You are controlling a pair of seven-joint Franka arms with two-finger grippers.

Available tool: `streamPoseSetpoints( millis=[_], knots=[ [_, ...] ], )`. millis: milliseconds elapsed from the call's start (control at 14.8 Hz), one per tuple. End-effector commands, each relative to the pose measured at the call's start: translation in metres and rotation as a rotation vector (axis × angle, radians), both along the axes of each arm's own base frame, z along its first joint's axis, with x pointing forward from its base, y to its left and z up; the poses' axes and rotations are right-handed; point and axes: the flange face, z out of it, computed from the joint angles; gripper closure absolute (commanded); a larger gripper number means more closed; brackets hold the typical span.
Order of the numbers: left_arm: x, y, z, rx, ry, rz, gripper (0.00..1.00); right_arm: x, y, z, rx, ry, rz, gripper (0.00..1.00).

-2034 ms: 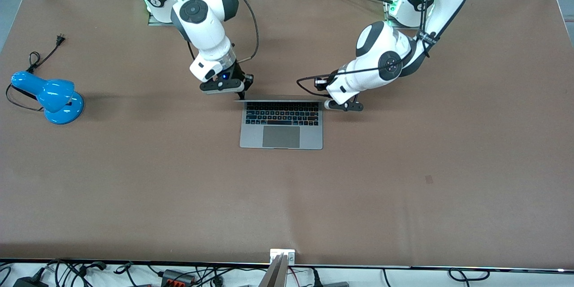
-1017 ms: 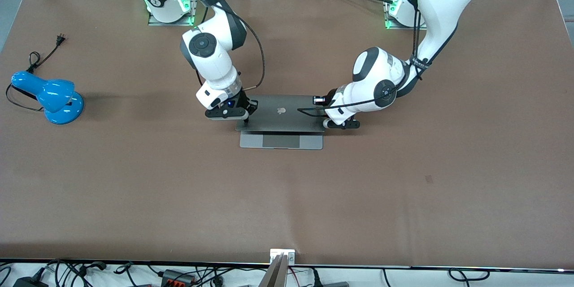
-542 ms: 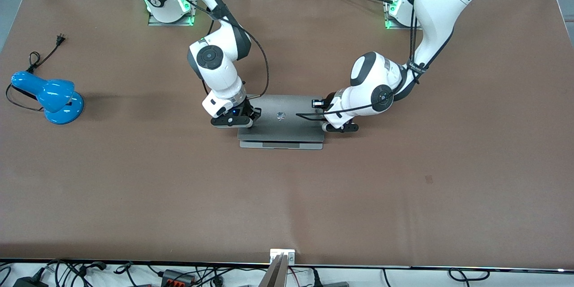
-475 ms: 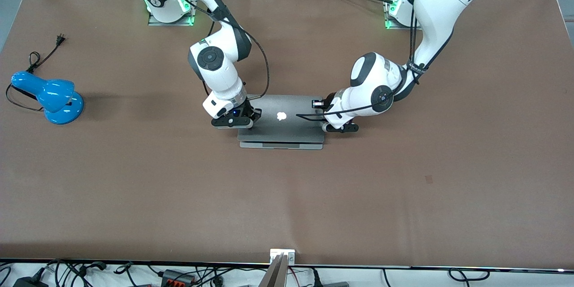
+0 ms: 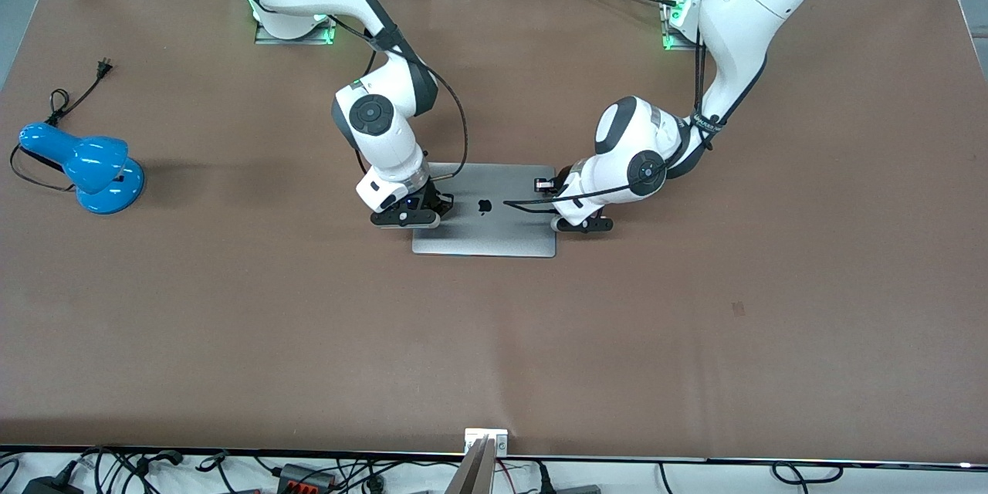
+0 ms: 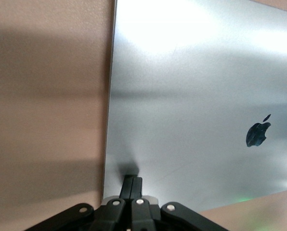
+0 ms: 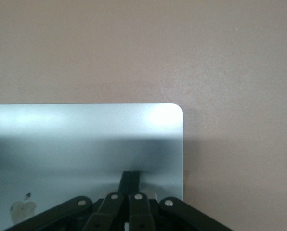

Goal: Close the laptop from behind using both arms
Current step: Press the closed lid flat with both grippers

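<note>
The silver-grey laptop (image 5: 494,235) lies shut and flat on the brown table, its lid up with the black apple logo (image 5: 484,206) showing. My right gripper (image 5: 427,214) is shut, its tips pressed on the lid near the edge toward the right arm's end. In the right wrist view the shut right gripper (image 7: 131,175) touches the lid (image 7: 85,139) close to a rounded corner. My left gripper (image 5: 562,218) is shut too and rests on the lid's edge toward the left arm's end. The left wrist view has the left gripper (image 6: 133,179) down on the lid (image 6: 191,96).
A blue desk lamp (image 5: 85,166) lies near the right arm's end of the table, its black cord and plug (image 5: 100,69) trailing toward the bases. Cables (image 5: 309,475) run along the table edge nearest the front camera.
The lid has dropped from partly raised to flat on the base. Both shut grippers followed it down and toward the front camera.
</note>
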Motion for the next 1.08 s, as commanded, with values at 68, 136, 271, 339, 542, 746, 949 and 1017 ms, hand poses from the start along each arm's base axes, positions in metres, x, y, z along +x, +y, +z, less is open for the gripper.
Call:
streamPoseSetpoints(
  millis=[68, 136, 271, 339, 542, 746, 949, 1017],
  knots=[
    [0.004, -0.002, -0.009, 0.013, -0.008, -0.012, 1.00, 0.000, 0.006, -0.020, 0.009, -0.026, 0.006, 1.00],
    [0.004, -0.003, -0.009, 0.013, -0.008, -0.013, 1.00, -0.001, 0.007, -0.023, 0.007, -0.024, 0.008, 1.00],
    [0.003, -0.003, -0.010, 0.013, -0.008, -0.013, 1.00, 0.000, 0.007, -0.021, 0.008, -0.026, 0.008, 1.00],
    [0.004, -0.003, -0.009, 0.013, -0.010, -0.013, 1.00, 0.000, 0.007, -0.021, 0.008, -0.026, 0.009, 1.00],
    [0.004, -0.003, -0.009, 0.013, -0.010, -0.013, 1.00, 0.000, 0.007, -0.020, 0.008, -0.025, 0.010, 1.00],
    [0.003, -0.003, -0.012, 0.013, -0.028, -0.008, 1.00, 0.005, 0.007, -0.011, -0.007, 0.000, 0.001, 1.00],
    [0.004, -0.003, -0.011, 0.020, -0.044, -0.019, 1.00, 0.019, 0.015, 0.017, -0.052, 0.068, 0.002, 1.00],
    [0.004, -0.003, -0.010, 0.021, -0.039, -0.020, 1.00, 0.022, 0.017, 0.027, -0.064, 0.088, 0.001, 1.00]
  ],
)
